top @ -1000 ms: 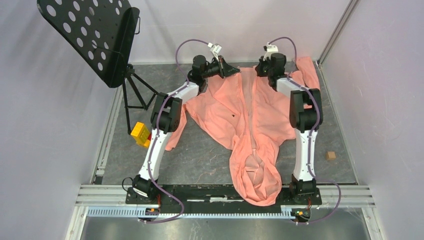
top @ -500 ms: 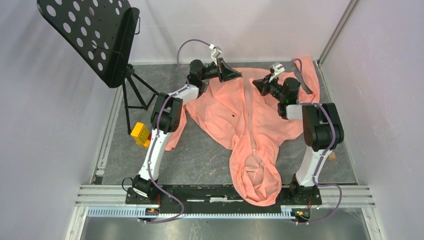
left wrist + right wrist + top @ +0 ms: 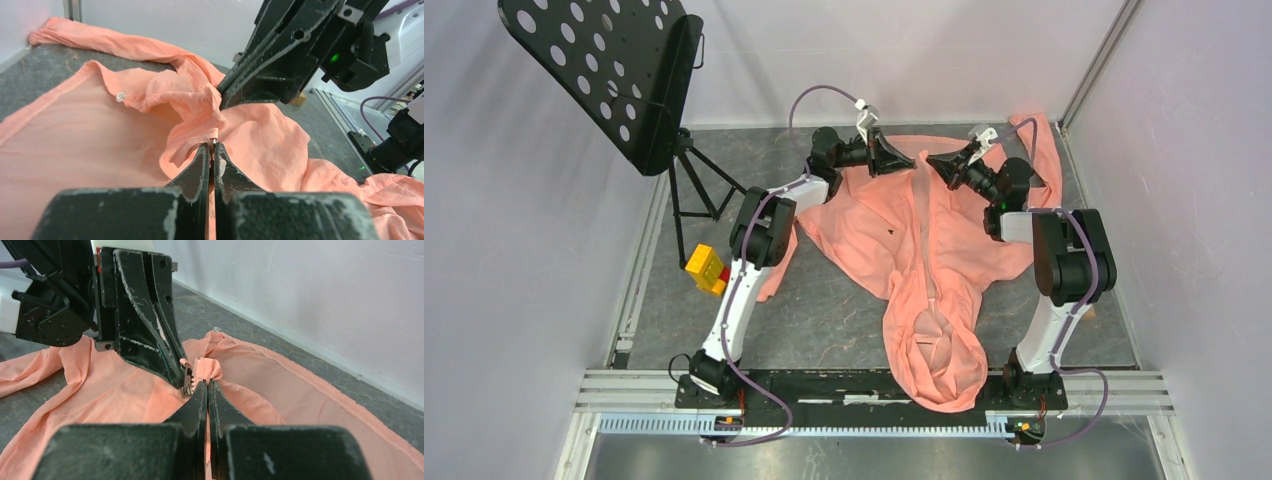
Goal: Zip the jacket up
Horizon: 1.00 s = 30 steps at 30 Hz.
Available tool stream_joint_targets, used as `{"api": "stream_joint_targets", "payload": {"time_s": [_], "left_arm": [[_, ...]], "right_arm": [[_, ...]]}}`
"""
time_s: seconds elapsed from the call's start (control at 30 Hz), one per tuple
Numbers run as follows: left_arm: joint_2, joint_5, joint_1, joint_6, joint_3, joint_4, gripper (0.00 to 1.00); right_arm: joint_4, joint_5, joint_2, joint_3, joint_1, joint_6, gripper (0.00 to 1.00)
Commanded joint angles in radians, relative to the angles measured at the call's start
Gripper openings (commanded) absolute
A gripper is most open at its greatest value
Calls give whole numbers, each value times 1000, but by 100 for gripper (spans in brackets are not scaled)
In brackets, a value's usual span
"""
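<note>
The salmon-pink jacket (image 3: 874,225) lies flat, hood at the near edge and hem at the far end, with a paler zipper strip (image 3: 924,240) down the middle and a small dark mark (image 3: 890,231). My left gripper (image 3: 908,163) and right gripper (image 3: 932,164) meet tip to tip at the far hem, at the bottom of the zipper. In the left wrist view my left gripper (image 3: 213,146) is shut on a fold of jacket (image 3: 75,135) with a small metal zipper piece. In the right wrist view my right gripper (image 3: 207,383) is shut on the facing jacket edge (image 3: 300,390), beside the zipper teeth (image 3: 188,380).
A black perforated music stand (image 3: 614,70) on a tripod stands at the far left. A yellow block (image 3: 705,268) lies left of the left arm. A small wooden block (image 3: 1088,311) sits by the right arm. Walls close in at the back and right.
My left gripper has moved toward the near side. My right arm has swung out and toward the near side, turning its gripper to face left. The two grippers now meet at the hem.
</note>
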Motion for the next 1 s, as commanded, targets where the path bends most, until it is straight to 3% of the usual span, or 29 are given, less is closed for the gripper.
{"api": "stream_joint_targets", "payload": {"time_s": [0.0, 0.17, 0.37, 0.97], "left_arm": [[-65, 11, -4, 71, -25, 22, 2], [-50, 3, 6, -24, -14, 123, 2], [-72, -22, 17, -26, -52, 151, 2], [-69, -43, 45, -92, -64, 226, 2]], "right_arm": [[89, -55, 28, 42, -16, 65, 0], [55, -67, 17, 38, -12, 25, 0], [-159, -31, 8, 87, 26, -129, 0], [-213, -15, 21, 120, 45, -148, 0]]}}
